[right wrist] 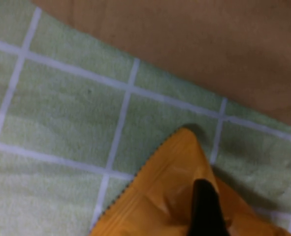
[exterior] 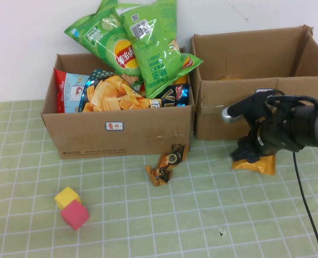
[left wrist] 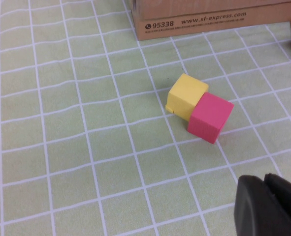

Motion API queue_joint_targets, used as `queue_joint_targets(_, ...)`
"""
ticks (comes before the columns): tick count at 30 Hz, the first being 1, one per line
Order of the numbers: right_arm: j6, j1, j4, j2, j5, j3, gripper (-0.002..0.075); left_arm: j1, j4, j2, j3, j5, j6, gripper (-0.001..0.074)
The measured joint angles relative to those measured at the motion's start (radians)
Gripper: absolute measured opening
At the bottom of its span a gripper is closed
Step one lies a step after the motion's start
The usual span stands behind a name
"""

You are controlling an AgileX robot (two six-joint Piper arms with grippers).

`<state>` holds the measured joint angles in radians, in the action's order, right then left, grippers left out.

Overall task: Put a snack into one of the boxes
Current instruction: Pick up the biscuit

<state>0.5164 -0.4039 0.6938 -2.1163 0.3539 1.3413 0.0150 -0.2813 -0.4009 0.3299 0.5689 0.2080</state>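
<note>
Orange snack [exterior: 255, 165]: on the tablecloth [exterior: 148, 226] before the right box [exterior: 255, 86], right gripper [exterior: 248, 153] down on it, jaw state unclear. Left box [exterior: 121, 131]: full of chip bags. Left gripper [left wrist: 271, 206]: near 2 cubes [left wrist: 199, 108], jaws seem closed, empty.

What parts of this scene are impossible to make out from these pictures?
- Right gripper: in the high view its own arm hides the grip on the orange snack packet; the right wrist view cuts it off.
- Left gripper: cut off by the left wrist view's edge.
- Right box: its front wall hides most of the inside.
</note>
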Motion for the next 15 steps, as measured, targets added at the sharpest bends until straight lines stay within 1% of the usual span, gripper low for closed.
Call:
queue_joint_targets(3,0.036,0.000,-0.001,-0.006,0.016,0.006,0.0407,0.000,0.000,0.000,0.000,0.000,0.000,-0.0002)
queue_joint_targets(6,0.056,0.000,-0.080,-0.002,0.043,0.006,0.0384,0.000,0.000,0.000,0.000,0.000,0.000,-0.0002)
queue_joint_targets(11,0.015,-0.013,-0.299,0.023,0.106,0.006,0.0277,0.000,0.000,0.000,0.000,0.000,0.000,-0.0002)
queue_joint_targets(13,-0.021,-0.045,-0.366,0.041,0.141,0.006,0.0237,0.000,0.000,0.000,0.000,0.000,0.000,-0.0003)
queue_joint_targets(15,-0.041,-0.067,-0.381,0.060,0.148,0.006,0.0222,0.000,0.000,0.000,0.000,0.000,0.000,-0.0003)
